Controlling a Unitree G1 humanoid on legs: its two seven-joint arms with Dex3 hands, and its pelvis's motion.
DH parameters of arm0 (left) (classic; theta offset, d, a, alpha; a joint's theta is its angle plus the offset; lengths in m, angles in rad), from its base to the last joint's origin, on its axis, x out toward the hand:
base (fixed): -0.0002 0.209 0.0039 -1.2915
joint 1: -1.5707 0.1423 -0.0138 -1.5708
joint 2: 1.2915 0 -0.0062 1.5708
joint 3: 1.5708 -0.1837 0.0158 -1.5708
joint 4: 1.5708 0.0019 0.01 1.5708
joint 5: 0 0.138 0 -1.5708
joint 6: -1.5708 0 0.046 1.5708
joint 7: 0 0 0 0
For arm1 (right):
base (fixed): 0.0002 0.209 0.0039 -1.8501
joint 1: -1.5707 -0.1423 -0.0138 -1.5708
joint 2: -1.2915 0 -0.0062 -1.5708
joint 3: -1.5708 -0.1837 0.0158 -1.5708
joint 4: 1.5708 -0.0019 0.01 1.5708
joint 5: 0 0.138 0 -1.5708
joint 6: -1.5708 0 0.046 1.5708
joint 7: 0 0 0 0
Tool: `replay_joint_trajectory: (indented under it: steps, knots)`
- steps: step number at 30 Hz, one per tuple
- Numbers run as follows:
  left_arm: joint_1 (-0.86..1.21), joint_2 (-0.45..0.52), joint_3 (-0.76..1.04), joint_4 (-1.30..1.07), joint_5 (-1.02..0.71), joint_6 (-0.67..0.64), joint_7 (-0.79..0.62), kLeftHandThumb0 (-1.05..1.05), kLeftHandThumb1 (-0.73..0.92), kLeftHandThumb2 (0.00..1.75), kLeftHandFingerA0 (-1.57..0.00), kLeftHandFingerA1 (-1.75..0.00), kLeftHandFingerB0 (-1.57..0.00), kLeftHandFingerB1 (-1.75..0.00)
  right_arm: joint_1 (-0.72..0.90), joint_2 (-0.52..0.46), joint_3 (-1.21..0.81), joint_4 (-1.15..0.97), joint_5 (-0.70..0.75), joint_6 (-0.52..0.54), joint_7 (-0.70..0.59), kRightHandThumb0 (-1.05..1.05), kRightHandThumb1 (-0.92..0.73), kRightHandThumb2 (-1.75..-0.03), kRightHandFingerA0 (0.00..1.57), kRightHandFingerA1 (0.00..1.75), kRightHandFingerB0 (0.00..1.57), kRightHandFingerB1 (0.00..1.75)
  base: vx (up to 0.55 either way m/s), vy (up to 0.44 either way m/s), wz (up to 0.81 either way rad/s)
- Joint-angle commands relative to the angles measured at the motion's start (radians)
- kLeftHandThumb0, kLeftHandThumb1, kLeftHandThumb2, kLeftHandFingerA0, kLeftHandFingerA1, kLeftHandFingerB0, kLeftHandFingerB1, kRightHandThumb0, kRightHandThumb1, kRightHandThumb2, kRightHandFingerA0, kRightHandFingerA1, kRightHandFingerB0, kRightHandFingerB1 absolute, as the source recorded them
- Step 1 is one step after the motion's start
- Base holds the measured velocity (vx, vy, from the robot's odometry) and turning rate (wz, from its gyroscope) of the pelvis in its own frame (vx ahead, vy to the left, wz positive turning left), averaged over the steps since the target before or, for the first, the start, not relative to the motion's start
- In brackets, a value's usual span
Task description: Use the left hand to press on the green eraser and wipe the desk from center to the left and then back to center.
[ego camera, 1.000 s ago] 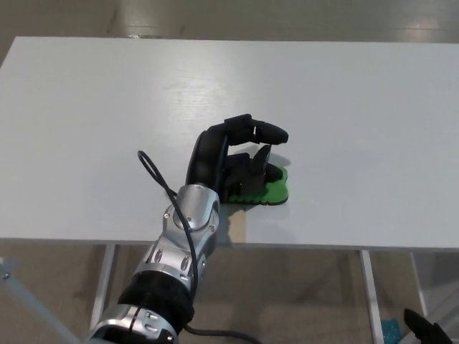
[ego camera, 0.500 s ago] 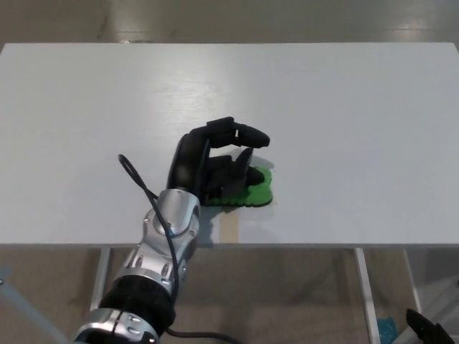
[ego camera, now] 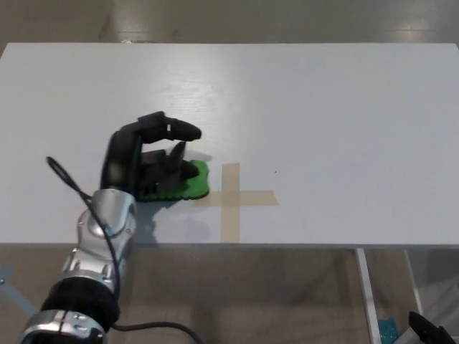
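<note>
Fingers (ego camera: 174,152) of the left hand (ego camera: 147,161) curl down and press flat on the green eraser (ego camera: 188,183), with the index finger arched beyond them; the hand bears on the eraser rather than pinching it. Matte black plastic covers the hand, while the forearm (ego camera: 100,244) behind it is brushed silver metal with a thin black cable looping beside it. Flat and bright green, the eraser has a scalloped near edge and lies on the white desk (ego camera: 323,107), just left of a cross of tan tape (ego camera: 233,197). Smooth and faintly glossy, the desk top stretches bare well to the left and far side of the hand. Its near edge runs close below the eraser.
</note>
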Motion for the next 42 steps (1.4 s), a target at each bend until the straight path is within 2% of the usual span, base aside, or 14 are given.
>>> replay_joint_trajectory:
  steps: [1,8,17,18,27,34,35,42]
  knots:
    - [0.061,0.070,0.037,0.050,-0.013,-0.004,-0.046,-0.13,0.79,0.71,-1.08,-0.73,-0.85,-0.99,0.008,0.009,-0.016,0.010,0.025,0.010,0.014,-0.39,-0.76,-0.63,0.54,0.52,0.41,0.35,0.00,0.000,0.00]
    - [0.088,0.140,0.109,0.081,-0.054,-0.017,-0.083,-0.12,0.80,0.69,-1.08,-0.74,-0.85,-0.98,0.017,0.007,-0.013,0.016,0.008,0.014,-0.001,-0.39,-0.76,-0.63,0.54,0.50,0.40,0.35,0.00,0.000,0.00]
    - [0.112,0.238,0.204,0.194,-0.112,-0.033,-0.138,-0.07,0.85,0.66,-1.03,-0.65,-0.78,-0.89,0.026,0.004,-0.010,0.016,0.000,0.013,-0.009,-0.39,-0.76,-0.63,0.54,0.50,0.40,0.35,0.00,0.000,0.00]
    - [0.111,0.251,0.222,0.211,-0.126,-0.027,-0.153,-0.17,0.81,0.66,-1.10,-0.65,-0.88,-0.92,0.025,0.002,-0.009,0.019,-0.002,0.012,-0.010,-0.39,-0.76,-0.63,0.54,0.50,0.40,0.35,0.00,0.000,0.00]
    - [0.106,0.315,0.254,0.274,-0.127,-0.025,-0.180,-0.21,0.78,0.66,-1.15,-0.66,-0.91,-0.91,0.030,-0.001,-0.005,0.021,-0.009,0.011,-0.019,-0.38,-0.76,-0.63,0.54,0.51,0.40,0.35,0.00,0.000,0.00]
    - [0.089,0.287,0.230,0.274,-0.118,-0.040,-0.177,-0.22,0.77,0.65,-1.15,-0.65,-0.91,-0.89,0.034,0.004,-0.005,0.023,-0.008,0.010,-0.024,-0.38,-0.76,-0.63,0.54,0.51,0.40,0.35,0.00,0.000,0.00]
    - [0.082,0.275,0.224,0.273,-0.117,-0.039,-0.174,-0.09,0.82,0.65,-1.10,-0.65,-0.83,-0.87,0.034,0.004,-0.004,0.022,-0.011,0.011,-0.029,-0.39,-0.76,-0.63,0.54,0.50,0.40,0.36,0.00,0.000,0.00]
    - [0.043,0.173,0.125,0.214,-0.053,-0.076,-0.119,-0.22,0.76,0.70,-1.11,-0.69,-0.90,-0.95,0.029,0.003,0.006,0.020,-0.023,0.015,-0.047,-0.39,-0.75,-0.63,0.55,0.49,0.41,0.36,0.00,0.000,0.02]
